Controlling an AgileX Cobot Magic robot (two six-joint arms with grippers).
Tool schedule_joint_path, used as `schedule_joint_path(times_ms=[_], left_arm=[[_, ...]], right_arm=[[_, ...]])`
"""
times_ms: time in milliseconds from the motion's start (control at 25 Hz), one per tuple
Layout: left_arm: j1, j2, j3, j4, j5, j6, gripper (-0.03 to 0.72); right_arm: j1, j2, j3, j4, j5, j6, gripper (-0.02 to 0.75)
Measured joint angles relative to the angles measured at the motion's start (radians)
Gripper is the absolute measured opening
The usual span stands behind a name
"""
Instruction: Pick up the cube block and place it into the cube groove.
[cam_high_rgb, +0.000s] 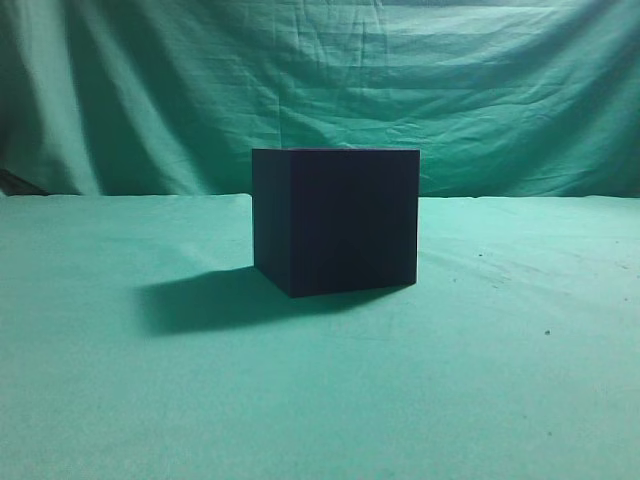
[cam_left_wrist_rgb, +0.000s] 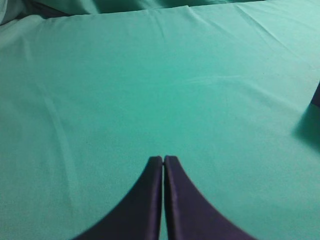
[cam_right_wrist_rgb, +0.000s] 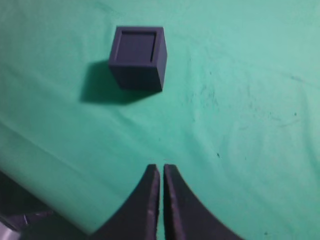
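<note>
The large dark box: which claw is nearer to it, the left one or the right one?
Probably right. The right claw has the whole large dark box ahead of it, its recessed top showing. The left claw sees only a dark sliver at its view's right edge, perhaps the box.

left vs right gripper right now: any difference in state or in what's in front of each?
1. The left gripper faces mostly bare green cloth, with only a dark sliver at the frame's right edge; the right gripper looks down on the whole dark box.
2. From the right wrist view the box's top shows a square recess; the left wrist view shows no such detail.

Shared: both grippers are shut, hold nothing, and hover above the cloth.
</note>
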Motion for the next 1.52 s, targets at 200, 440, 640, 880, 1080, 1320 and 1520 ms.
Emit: schedule_joint_path(times_ms=[200,440,640,880,1080,1320,1520], left_arm=[[0.000,0.000,0.000,0.000,0.000,0.000,0.000],[0.000,0.000,0.000,0.000,0.000,0.000,0.000],[0.000,0.000,0.000,0.000,0.000,0.000,0.000],[0.000,0.000,0.000,0.000,0.000,0.000,0.000],[0.000,0.000,0.000,0.000,0.000,0.000,0.000],[0.000,0.000,0.000,0.000,0.000,0.000,0.000],[0.000,0.000,0.000,0.000,0.000,0.000,0.000]], right_arm=[[0.000,-0.065,0.064,-0.010,-0.004,-0.057,0.000],[-0.021,-0.196,0.240,-0.033,-0.286,-0.072,0.000],[-0.202,-0.350,0.435,-0.033,-0.551,-0.072,0.000],[-0.437,-0.521,0.690,-0.033,-0.776,-0.073,0.000],[-0.559,-0.627,0.849,-0.033,-0.861,-0.073,0.000],[-0.626,-0.643,0.970,-0.029,-0.888,-0.073,0.000],[-0.659,-0.643,0.981,-0.011,-0.861,-0.073,0.000]])
